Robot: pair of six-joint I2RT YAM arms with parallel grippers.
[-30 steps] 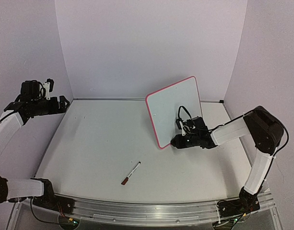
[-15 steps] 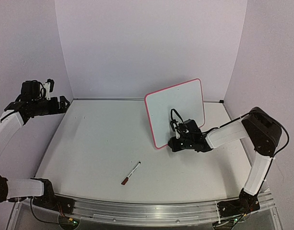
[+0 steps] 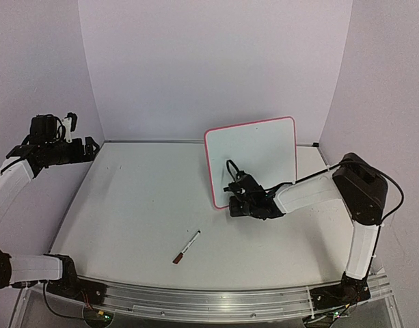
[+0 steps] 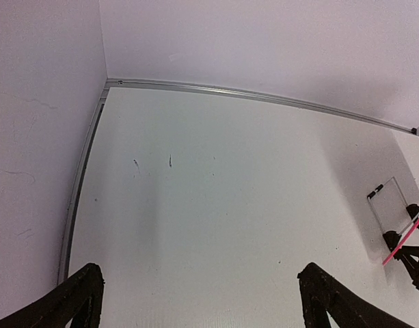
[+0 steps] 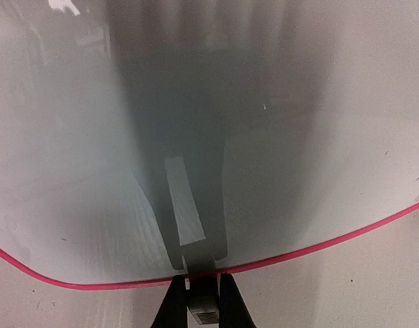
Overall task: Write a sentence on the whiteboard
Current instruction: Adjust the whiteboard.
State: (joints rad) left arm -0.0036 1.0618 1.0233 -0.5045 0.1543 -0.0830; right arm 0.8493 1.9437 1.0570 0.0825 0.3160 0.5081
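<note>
Table [image 3: 141, 205]: pale top, walls behind and at both sides. Whiteboard [image 3: 253, 157]: on the right half, toward the back, standing on edge with its broad face turned to the near edge; the top edge runs left to right and rises slightly rightward. Width and height look about equal from above, so the long axis cannot be told. Its lower right corner is hidden behind the right arm. In the right wrist view the whiteboard [image 5: 195, 102] fills the picture as glossy white with a pink frame and carries the tool's grey reflection. In the left wrist view only a pink sliver of the whiteboard [image 4: 404, 242] shows, cut off at the right border; the dark shapes beside it are too small to name. Right gripper [image 3: 238, 203]: low at the board's bottom left, fingers clenched on the frame [image 5: 202, 294]. Left gripper [image 3: 86, 147]: raised at the far left, fingers spread wide, grasping nothing [image 4: 200, 273]. Marker [image 3: 186, 247]: flat on the table near the front, well apart from the board, lying diagonally with its red end nearest.
</note>
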